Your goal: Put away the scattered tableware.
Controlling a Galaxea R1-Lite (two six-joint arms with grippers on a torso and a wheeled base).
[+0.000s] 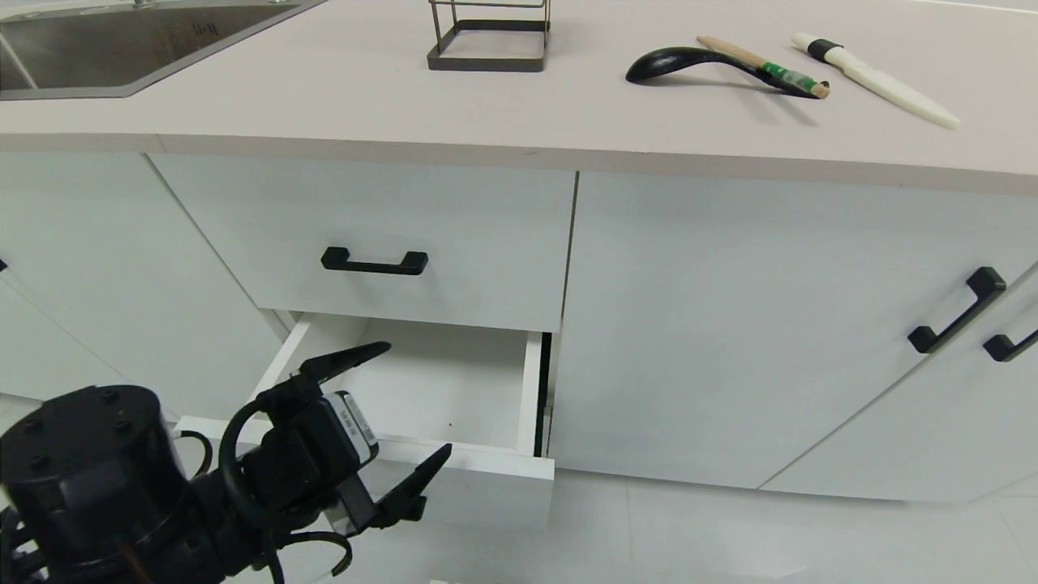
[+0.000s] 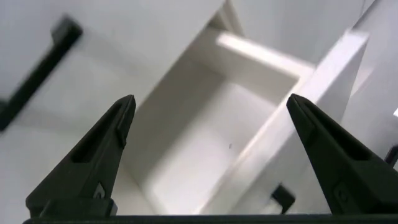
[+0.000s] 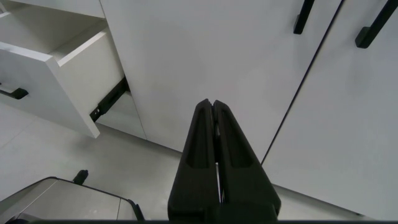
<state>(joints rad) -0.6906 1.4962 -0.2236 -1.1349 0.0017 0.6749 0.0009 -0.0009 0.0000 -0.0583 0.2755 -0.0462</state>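
Right now the left gripper (image 1: 418,397) hangs spread wide over the open drawer (image 1: 531,389), the right gripper (image 3: 212,107) is pressed together, and the black spoon (image 1: 673,61), wooden stick (image 1: 734,50) with an unreadable green label and white utensil (image 1: 884,81) lie on the counter (image 1: 324,97).

White cabinets (image 1: 730,324), black handles (image 1: 957,310), pale countertop (image 1: 324,89) with steel sink (image 1: 122,40), light tiled floor (image 1: 730,535)

I see the sink (image 1: 122,49) at the left on the counter (image 1: 324,105), the rack (image 1: 489,50) in the middle, and the spoon (image 1: 689,62) and long tool (image 1: 880,81) at the right. Below, the open drawer (image 1: 531,389) sits under the shut drawer (image 1: 454,235).
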